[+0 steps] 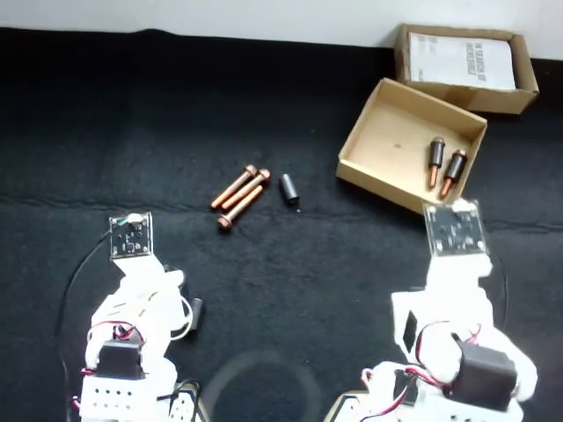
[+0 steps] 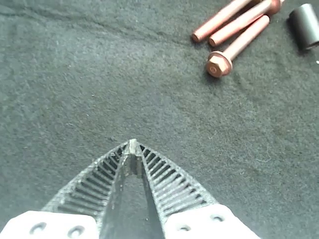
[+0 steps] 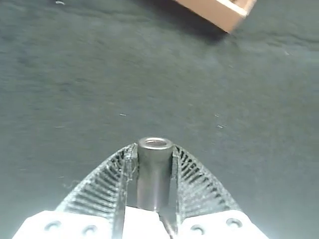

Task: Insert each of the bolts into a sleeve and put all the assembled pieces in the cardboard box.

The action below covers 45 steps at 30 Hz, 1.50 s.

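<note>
Three copper bolts (image 1: 238, 196) lie side by side on the black cloth, with a loose black sleeve (image 1: 288, 187) just to their right. The open cardboard box (image 1: 378, 132) at the right holds two assembled pieces (image 1: 444, 165). My left gripper (image 2: 132, 147) is shut and empty, low over bare cloth short of the bolts (image 2: 238, 36) and the sleeve (image 2: 305, 25). My right gripper (image 3: 154, 149) is shut on a dark sleeve (image 3: 154, 172), whose open end points forward. A corner of the box (image 3: 214, 10) lies ahead of it.
A second cardboard box (image 1: 519, 92) with a printed sheet inside stands at the back right, touching the first. The left arm (image 1: 132, 299) and right arm (image 1: 457, 299) sit near the front edge. Black cloth covers the table.
</note>
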Each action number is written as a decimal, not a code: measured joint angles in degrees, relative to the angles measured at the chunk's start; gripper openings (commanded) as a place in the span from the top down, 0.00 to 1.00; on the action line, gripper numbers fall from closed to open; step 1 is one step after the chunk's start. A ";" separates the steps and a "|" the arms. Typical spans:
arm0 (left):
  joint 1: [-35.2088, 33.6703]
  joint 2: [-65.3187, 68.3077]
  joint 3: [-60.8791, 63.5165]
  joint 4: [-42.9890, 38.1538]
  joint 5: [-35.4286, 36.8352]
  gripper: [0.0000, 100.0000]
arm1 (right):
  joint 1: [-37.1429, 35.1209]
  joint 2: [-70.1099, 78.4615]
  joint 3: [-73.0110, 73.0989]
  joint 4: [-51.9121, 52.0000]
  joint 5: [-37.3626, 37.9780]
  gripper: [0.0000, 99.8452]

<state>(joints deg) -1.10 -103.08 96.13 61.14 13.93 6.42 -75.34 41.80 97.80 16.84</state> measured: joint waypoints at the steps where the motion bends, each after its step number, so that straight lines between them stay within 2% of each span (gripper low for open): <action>1: 0.26 0.00 0.00 -0.18 -0.09 0.99 | 2.29 -1.67 2.46 -1.14 1.67 0.99; 7: 0.70 0.00 0.00 -8.62 0.00 0.99 | 16.53 -9.23 18.37 -17.14 9.05 0.99; 12: 0.70 0.00 0.00 -18.81 -4.40 0.99 | 24.79 -12.04 34.11 -33.93 9.67 0.99; 16: 1.14 0.00 0.00 -21.36 -8.00 0.99 | 29.54 -14.42 45.71 -45.80 9.67 0.99; 22: 2.37 0.00 0.00 -15.82 -8.88 0.99 | 35.08 -21.19 54.07 -62.77 9.67 0.99; 31: 13.45 0.00 0.00 -4.48 -2.81 0.99 | 37.36 -27.96 54.24 -69.01 9.67 0.99; 35: 17.58 1.23 -0.62 -2.20 -2.02 0.99 | 41.41 -28.04 54.24 -74.55 9.67 0.99; 40: 19.43 12.04 -9.05 -2.11 -2.02 0.99 | 47.82 -28.04 54.24 -82.55 9.76 0.99; 45: 19.60 32.70 -27.78 -2.81 1.41 0.99 | 51.34 -28.04 54.24 -84.04 9.76 0.99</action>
<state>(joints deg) 18.51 -70.37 68.35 58.33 15.34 57.76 -103.38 96.04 13.76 26.59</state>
